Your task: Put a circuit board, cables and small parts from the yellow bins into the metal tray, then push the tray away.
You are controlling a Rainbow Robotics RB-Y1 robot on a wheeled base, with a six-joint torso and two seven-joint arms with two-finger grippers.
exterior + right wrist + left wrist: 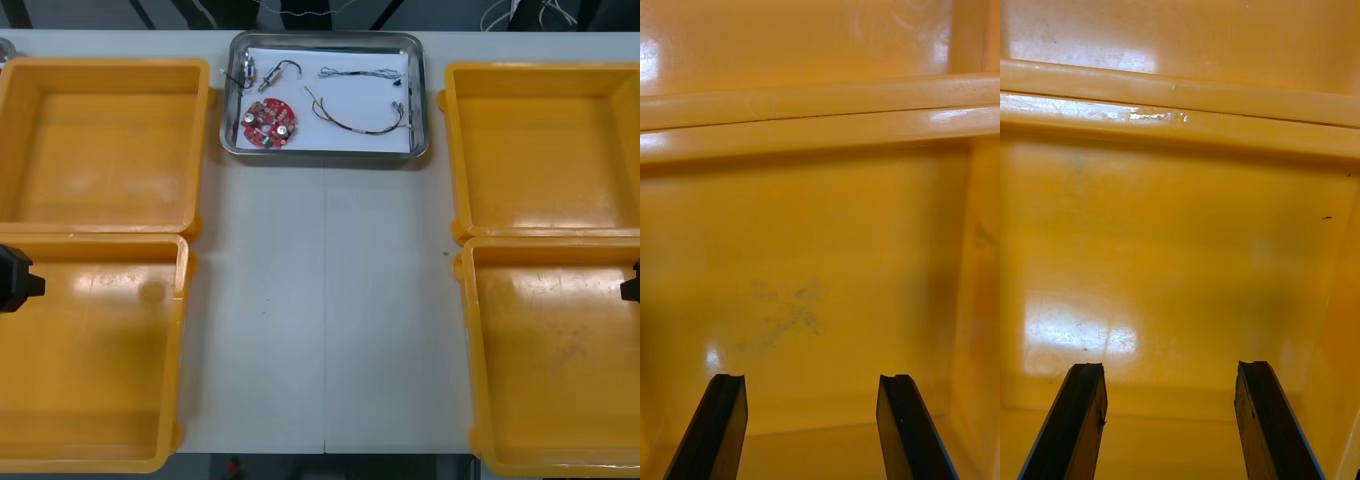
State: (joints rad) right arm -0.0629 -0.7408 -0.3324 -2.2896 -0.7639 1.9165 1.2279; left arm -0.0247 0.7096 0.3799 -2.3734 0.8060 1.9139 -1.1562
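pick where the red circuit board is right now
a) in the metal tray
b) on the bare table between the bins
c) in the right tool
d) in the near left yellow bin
a: the red circuit board lies inside the metal tray, toward its left side, while the left tool and the right tool are open and hold nothing.

**Black Fingers, a Thin Blue Edge**

The left gripper (1171,367) has two flat, matt black fingers (1079,420) with squared, slightly notched tips and a thin blue line along their outer edges. The right gripper (812,377) matches in plain black. Far either side of the metal tray (421,100), the left arm (15,278) and right arm (632,288) end in blocky black.
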